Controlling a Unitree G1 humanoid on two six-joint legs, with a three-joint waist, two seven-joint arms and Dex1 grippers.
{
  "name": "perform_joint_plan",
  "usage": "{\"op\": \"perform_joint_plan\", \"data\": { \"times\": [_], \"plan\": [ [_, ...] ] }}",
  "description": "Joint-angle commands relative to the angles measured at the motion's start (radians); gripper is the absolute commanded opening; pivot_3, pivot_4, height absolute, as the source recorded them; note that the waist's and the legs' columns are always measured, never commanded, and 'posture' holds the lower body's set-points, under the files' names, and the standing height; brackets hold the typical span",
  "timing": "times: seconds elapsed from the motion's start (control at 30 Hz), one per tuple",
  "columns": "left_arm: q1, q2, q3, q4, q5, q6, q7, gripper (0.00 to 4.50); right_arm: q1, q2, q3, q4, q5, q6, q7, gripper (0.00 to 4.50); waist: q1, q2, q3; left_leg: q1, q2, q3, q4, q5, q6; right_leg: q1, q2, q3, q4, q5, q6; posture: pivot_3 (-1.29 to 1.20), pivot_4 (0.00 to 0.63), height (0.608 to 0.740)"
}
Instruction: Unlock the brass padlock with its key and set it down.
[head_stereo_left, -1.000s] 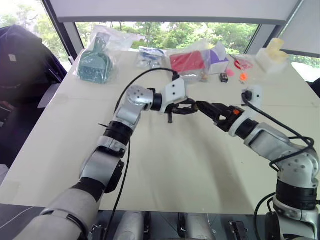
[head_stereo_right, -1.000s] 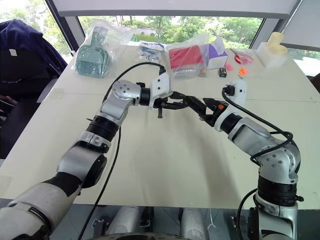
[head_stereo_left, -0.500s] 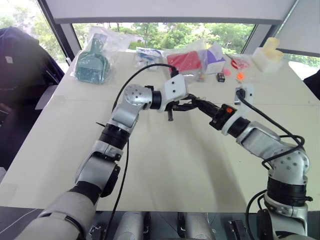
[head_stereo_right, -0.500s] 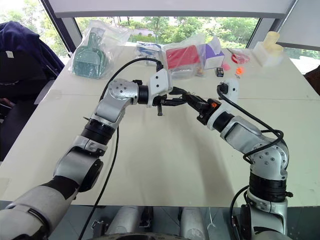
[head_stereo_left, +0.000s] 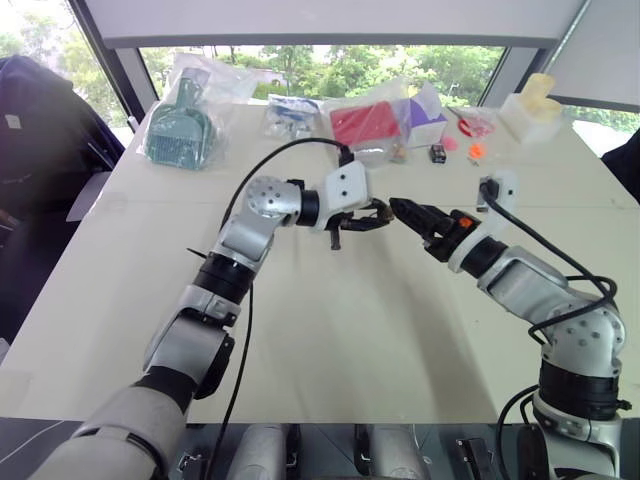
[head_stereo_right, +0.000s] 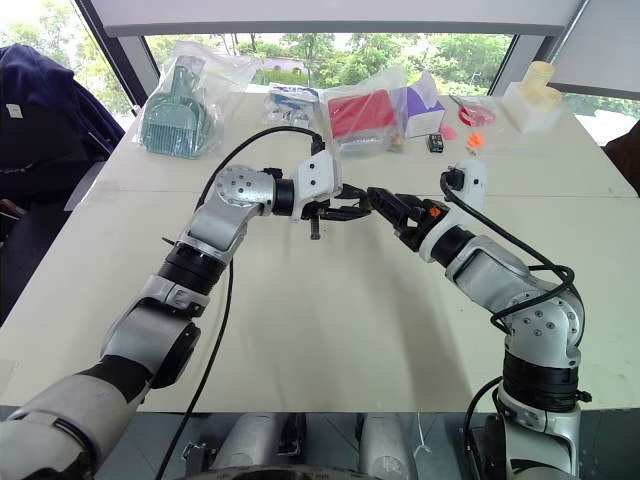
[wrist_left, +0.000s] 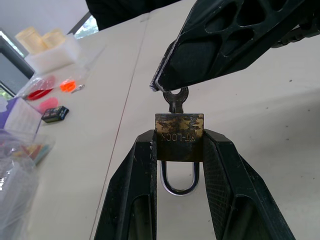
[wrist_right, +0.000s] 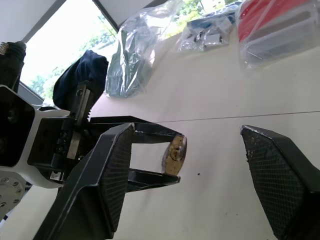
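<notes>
The brass padlock hangs above the table, pinched by its sides in my shut left gripper, with its silvery shackle pointing back toward the wrist. The key sticks out of the lock's far end. My right gripper faces the lock from the right with its fingers wide apart, open. One right finger hovers just over the key's head. In the right wrist view the lock sits between the spread fingers.
The far side of the table holds a bagged green brush, a bagged red box, a purple box, a small black box, orange bits and a white container. A dark jacket hangs at the left.
My right gripper has drawn its fingers somewhat closer together but still stands open, slightly apart from the lock. The left gripper has kept its hold in place.
</notes>
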Motion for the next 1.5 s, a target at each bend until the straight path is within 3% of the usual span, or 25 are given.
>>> {"op": "perform_joint_plan", "data": {
  "times": [0.03,0.13,0.3,0.6,1.17,1.5],
  "plan": [
    [-0.021,0.009,-0.007,-0.041,-0.002,-0.034,0.009,0.68,-0.002,0.002,-0.016,-0.027,0.021,-0.02,-0.005,3.59,0.0,0.0,0.0,0.0,0.0,0.0,0.0,0.0,0.0,0.0,0.0,0.0,0.0,0.0,0.0,0.0,0.15,0.74],
    [-0.02,0.013,-0.008,-0.05,-0.004,-0.034,0.007,0.68,-0.002,0.011,-0.014,-0.022,0.023,-0.025,-0.003,2.68,-0.001,0.0,0.0,0.0,0.0,0.0,0.0,0.0,0.0,0.0,0.0,0.0,0.0,0.0,0.0,0.0,0.15,0.74],
    [-0.021,0.02,-0.013,-0.065,-0.005,-0.031,0.005,0.68,-0.006,0.021,-0.01,-0.012,0.024,-0.022,-0.001,0.03,0.0,0.0,0.0,0.0,0.0,0.0,0.0,0.0,0.0,0.0,0.0,0.0,0.0,0.0,0.0,0.0,0.15,0.74],
    [-0.024,0.023,-0.023,-0.08,-0.003,-0.048,0.021,0.68,0.002,0.036,0.003,-0.003,0.032,-0.021,-0.016,0.03,-0.001,0.0,0.0,0.0,0.0,0.0,0.0,0.0,0.0,0.0,0.0,0.0,0.0,0.0,0.0,0.0,0.15,0.74],
    [-0.02,0.026,-0.049,-0.064,0.097,-0.262,0.152,0.68,0.004,0.102,0.004,0.017,0.123,-0.056,-0.108,0.03,0.0,0.0,0.0,0.0,0.0,0.0,0.0,0.0,0.0,0.0,0.0,0.0,0.0,0.0,0.0,0.0,0.15,0.74],
    [-0.028,0.027,-0.051,-0.04,0.191,-0.441,0.331,0.68,-0.011,0.176,-0.01,0.072,0.243,-0.129,-0.239,0.03,-0.001,0.0,0.0,0.0,0.0,0.0,0.0,0.0,0.0,0.0,0.0,0.0,0.0,0.0,0.0,0.0,0.15,0.74]
  ]
}}
